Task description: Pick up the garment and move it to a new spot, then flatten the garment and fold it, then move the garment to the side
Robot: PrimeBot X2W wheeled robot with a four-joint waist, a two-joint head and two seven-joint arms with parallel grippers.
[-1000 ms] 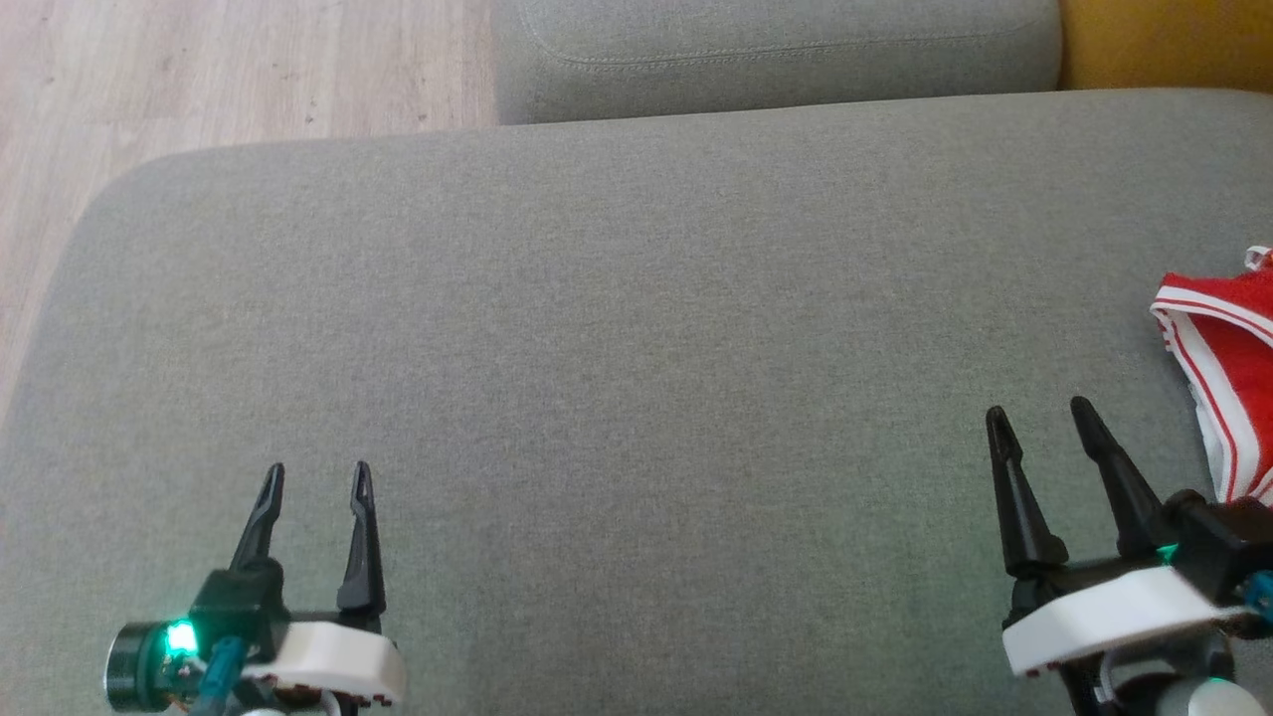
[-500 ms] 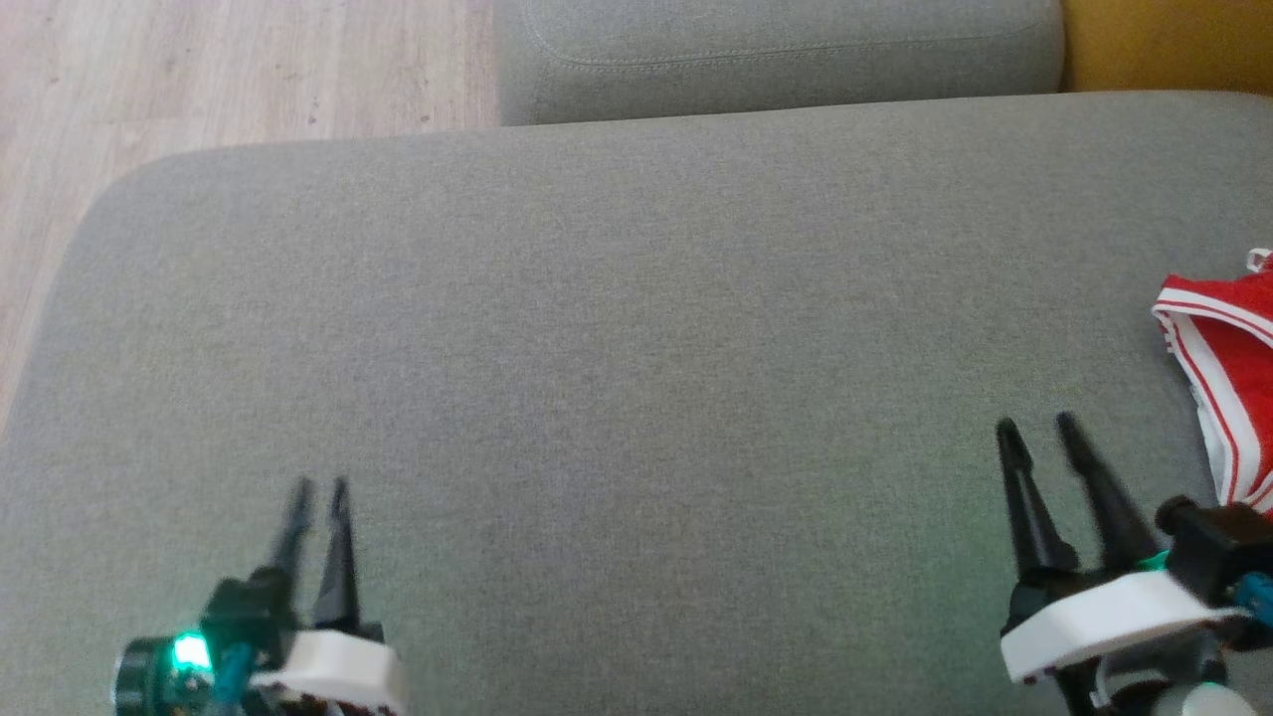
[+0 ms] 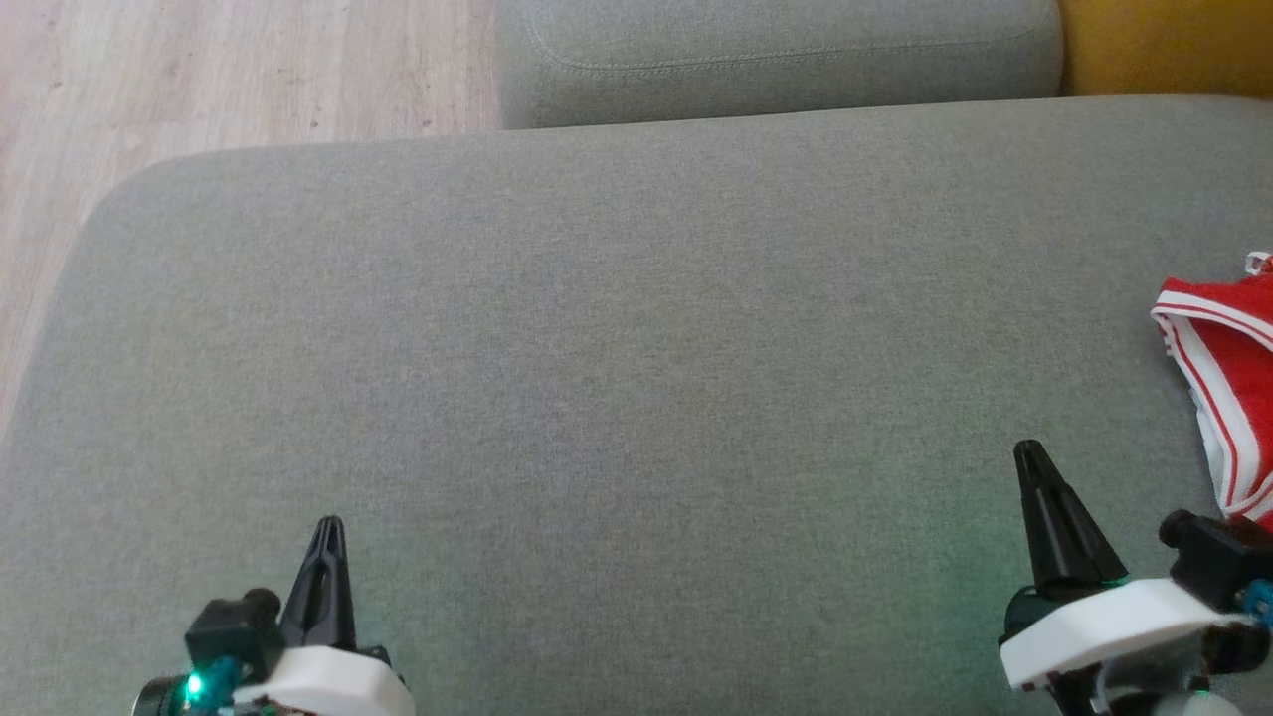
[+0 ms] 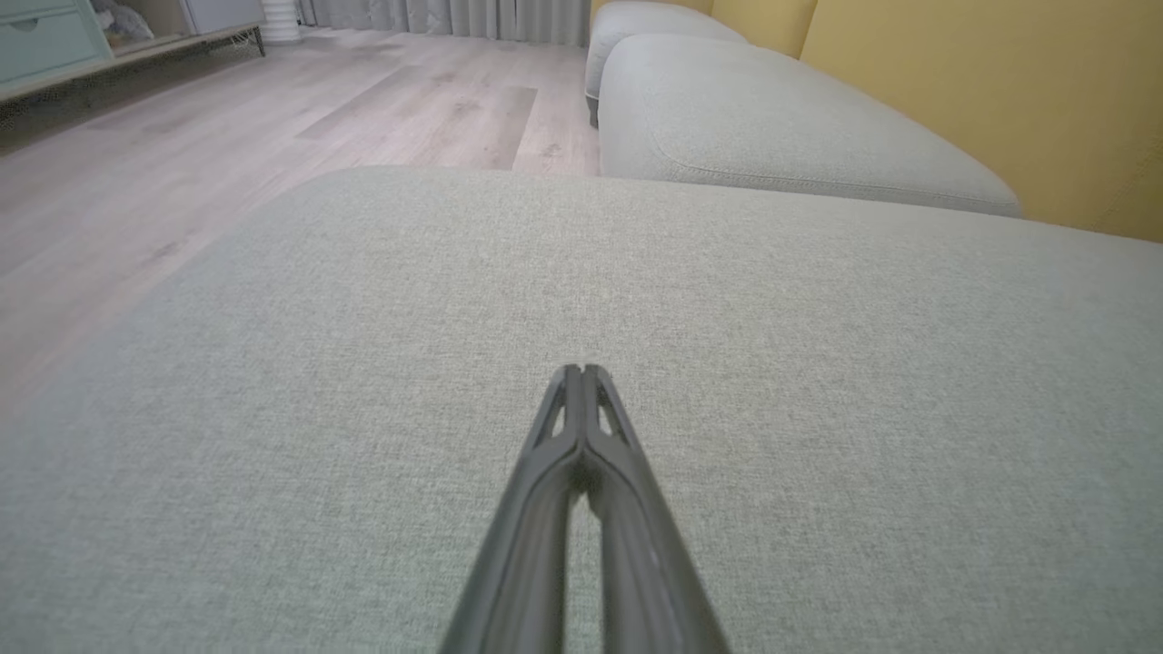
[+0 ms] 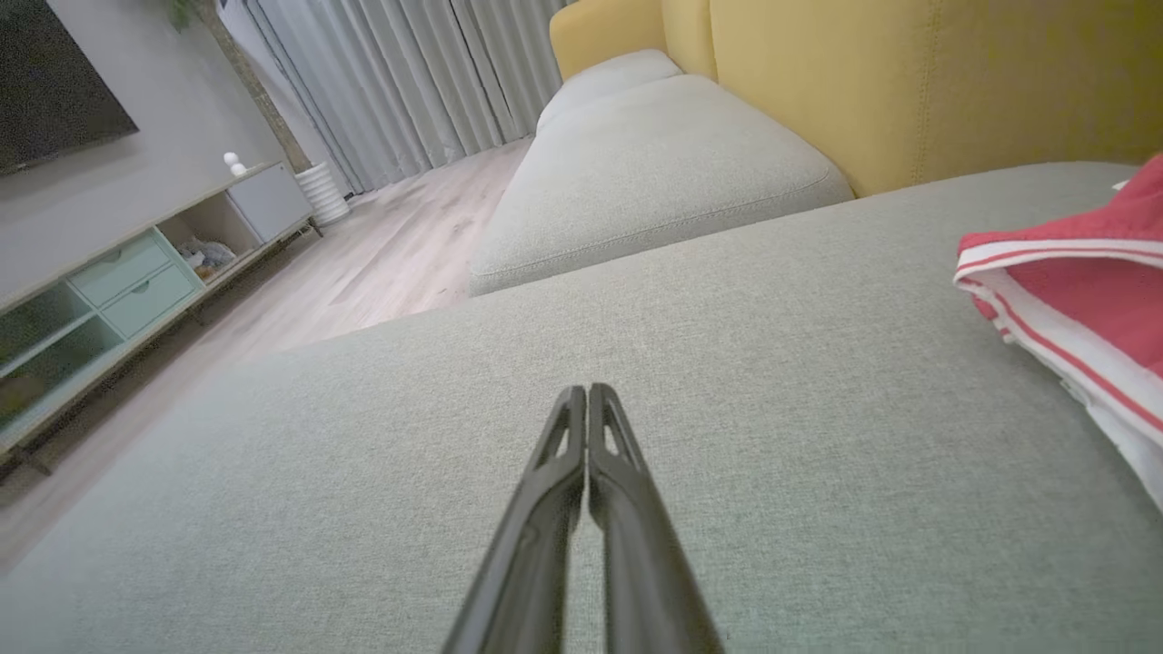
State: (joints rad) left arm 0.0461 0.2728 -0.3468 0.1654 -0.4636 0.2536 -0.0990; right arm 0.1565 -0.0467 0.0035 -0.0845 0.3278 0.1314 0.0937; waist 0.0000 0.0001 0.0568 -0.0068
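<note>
On the cushion [image 3: 636, 348], the garment [image 3: 1228, 368] lies near the right fingers [image 3: 1054, 527]; those and left fingers [image 3: 323, 582] closed, empty.

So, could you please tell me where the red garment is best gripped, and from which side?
Probably the striped edge of the red garment, a raised fold facing the cushion's bare middle; the right gripper, shut, would open and approach from there.

A grey seat [image 3: 636, 348] is stretching wide, a second cushion [image 3: 776, 50] is lying beyond it, a yellow backrest [image 5: 909, 82] is rising behind, and a pale wood floor [image 3: 249, 70] is running to grey curtains [image 5: 409, 82], where a low cabinet [image 5: 118, 282] is standing against a grey wall [image 5: 154, 136] under a dark screen [image 5: 54, 73].
</note>
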